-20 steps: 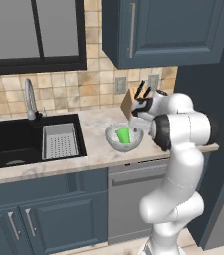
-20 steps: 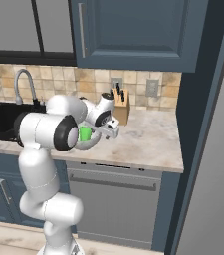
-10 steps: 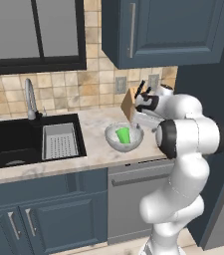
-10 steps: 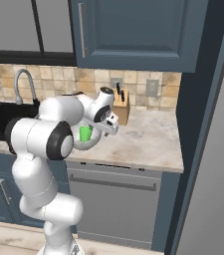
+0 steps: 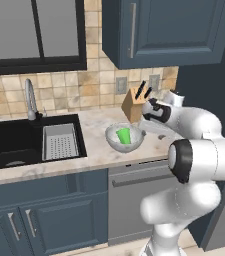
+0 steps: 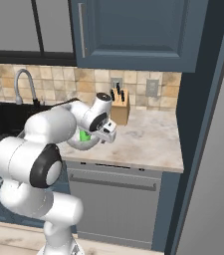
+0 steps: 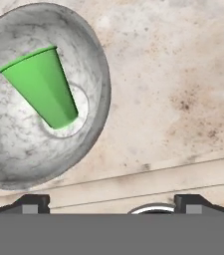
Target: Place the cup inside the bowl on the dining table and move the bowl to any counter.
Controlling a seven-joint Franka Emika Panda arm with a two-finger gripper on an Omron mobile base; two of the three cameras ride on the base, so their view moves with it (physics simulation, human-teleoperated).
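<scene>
The bowl (image 5: 112, 143), grey-white and speckled, rests on the counter (image 5: 99, 120) over the blue cabinets. The green cup (image 5: 124, 135) leans inside it. My gripper (image 5: 150, 116) hovers just right of the bowl, beside the knife block, open and holding nothing. In the right base view the gripper (image 6: 108, 133) hangs over the bowl's (image 6: 75, 145) right rim, next to the cup (image 6: 85, 135). The hand view looks down on the tilted cup (image 7: 41, 92) in the bowl (image 7: 91, 60), with both fingertips (image 7: 34, 203) set wide apart below it. The dining table is out of view.
A wooden knife block (image 5: 134, 105) stands behind the bowl against the tiled wall. A black sink (image 5: 9, 142) with a metal strainer basket (image 5: 60, 141) and faucet (image 5: 30, 100) lies to the left. Upper cabinets hang overhead, and a tall dark panel (image 6: 208, 149) bounds the counter's right end.
My elbow has swung outward and up while the hand stayed near the bowl's right side. The bowl and cup have not moved.
</scene>
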